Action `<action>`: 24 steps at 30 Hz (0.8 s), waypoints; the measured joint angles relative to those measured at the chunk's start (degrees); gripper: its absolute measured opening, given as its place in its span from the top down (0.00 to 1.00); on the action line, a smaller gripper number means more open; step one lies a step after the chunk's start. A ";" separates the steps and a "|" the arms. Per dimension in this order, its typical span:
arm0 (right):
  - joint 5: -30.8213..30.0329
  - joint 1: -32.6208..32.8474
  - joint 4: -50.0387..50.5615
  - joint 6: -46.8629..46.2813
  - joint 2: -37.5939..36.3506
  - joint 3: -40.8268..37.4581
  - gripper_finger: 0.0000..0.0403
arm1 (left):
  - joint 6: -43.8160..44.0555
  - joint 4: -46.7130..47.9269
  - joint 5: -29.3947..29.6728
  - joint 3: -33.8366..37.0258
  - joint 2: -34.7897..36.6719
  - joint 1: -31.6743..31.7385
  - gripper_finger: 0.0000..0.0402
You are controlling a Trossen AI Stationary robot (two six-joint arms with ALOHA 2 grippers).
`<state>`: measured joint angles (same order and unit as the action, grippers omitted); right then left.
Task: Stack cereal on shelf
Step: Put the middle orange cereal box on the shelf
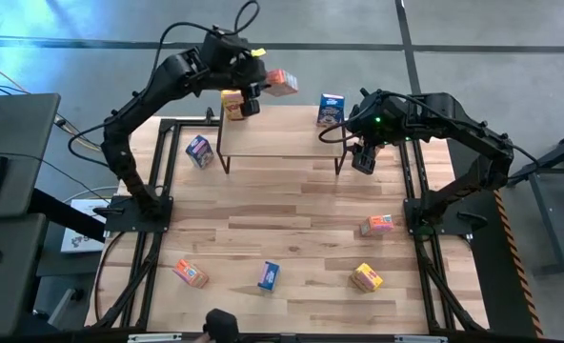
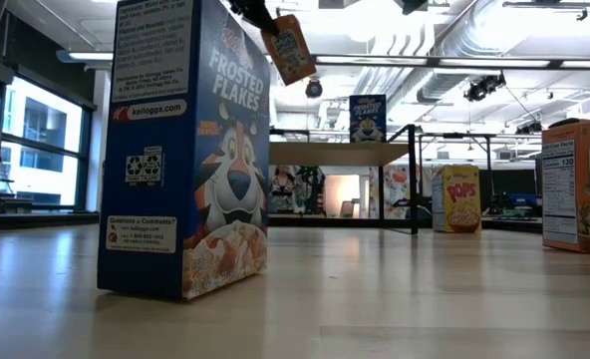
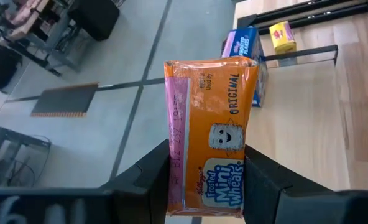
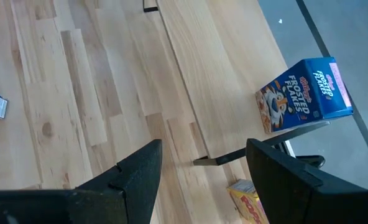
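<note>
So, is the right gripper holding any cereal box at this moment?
No, the right gripper is open with nothing between its fingers, only the shelf's corner and a yellow box on the table beyond them.

We see an orange Mini-Wheats box [image 3: 210,137] held aloft above the shelf [image 1: 277,138], which carries a yellow box [image 1: 231,103] and a blue one [image 1: 331,110] (both upright); five others lie scattered on the table.
</note>
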<state>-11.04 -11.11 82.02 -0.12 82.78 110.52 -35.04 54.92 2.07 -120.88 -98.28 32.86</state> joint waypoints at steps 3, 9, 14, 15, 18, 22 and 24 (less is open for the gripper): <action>0.00 0.01 0.00 0.00 0.00 0.00 0.44 | 0.13 0.05 -0.52 -0.35 0.00 0.50 0.66; -0.05 0.01 -0.07 -1.69 0.01 0.00 0.44 | 1.76 2.06 -2.99 -0.35 -2.35 0.56 0.66; -0.07 0.01 -0.09 -2.64 0.02 0.00 0.44 | 1.81 6.30 -3.04 -0.35 -5.96 0.51 0.66; -0.07 0.01 -0.09 -2.64 0.02 0.00 0.44 | 2.02 6.59 -3.08 -0.35 -6.59 0.51 0.66; -0.07 0.00 -0.09 -2.66 0.02 0.00 0.44 | 2.77 6.73 -3.11 -0.35 -8.01 0.51 0.66; -0.09 0.00 -0.09 -2.66 0.02 0.00 0.44 | 2.42 6.76 -3.09 -0.35 -9.80 0.51 0.66; -0.09 0.00 -0.09 -2.64 0.02 0.00 0.44 | 1.94 6.72 -3.10 -0.33 -10.50 0.49 0.66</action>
<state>-11.14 -11.11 81.93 -2.76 82.81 110.52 -33.10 61.63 -1.03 -121.21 -108.78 33.34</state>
